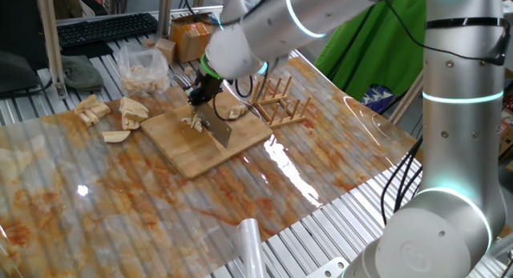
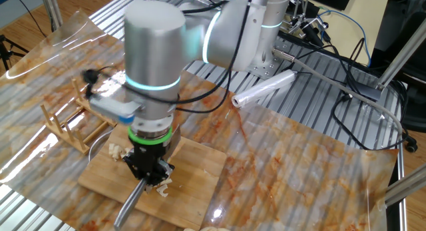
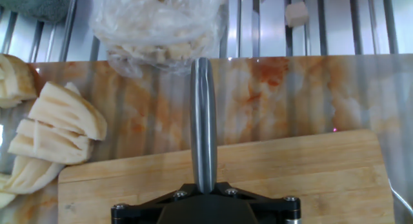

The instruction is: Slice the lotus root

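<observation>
We see the arm holding a knife down between lotus root pieces on the cutting board; no writing is readable anywhere.

The wooden cutting board lies on the marbled table, a wooden rack just beside it. The gripper is clenched on the knife, whose blade meets the board. Lotus root pieces lie beside the blade; further lotus root chunks lie off the board.
</observation>
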Motion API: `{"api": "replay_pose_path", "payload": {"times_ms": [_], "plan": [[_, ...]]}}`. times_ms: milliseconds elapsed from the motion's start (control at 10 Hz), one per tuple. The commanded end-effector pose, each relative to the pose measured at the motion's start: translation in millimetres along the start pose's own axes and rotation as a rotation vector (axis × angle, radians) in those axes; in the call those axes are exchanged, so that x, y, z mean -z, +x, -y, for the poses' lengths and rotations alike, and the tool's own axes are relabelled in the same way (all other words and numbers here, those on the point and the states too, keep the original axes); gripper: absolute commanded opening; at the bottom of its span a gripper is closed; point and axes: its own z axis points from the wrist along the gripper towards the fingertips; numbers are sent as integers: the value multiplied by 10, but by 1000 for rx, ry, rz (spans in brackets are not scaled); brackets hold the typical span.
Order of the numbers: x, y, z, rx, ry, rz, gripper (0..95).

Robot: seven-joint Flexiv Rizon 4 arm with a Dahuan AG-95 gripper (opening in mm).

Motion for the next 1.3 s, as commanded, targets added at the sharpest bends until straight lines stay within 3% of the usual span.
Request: {"api": "replay_pose_path", "payload": {"times_ms": [100, 400, 600, 1300], "plan": [[138, -48, -65, 6, 0, -132, 0], [165, -49, -59, 7, -8, -151, 0], [243, -48, -39, 11, -9, -169, 0], [287, -50, 10, 73, 7, -139, 0]]}}
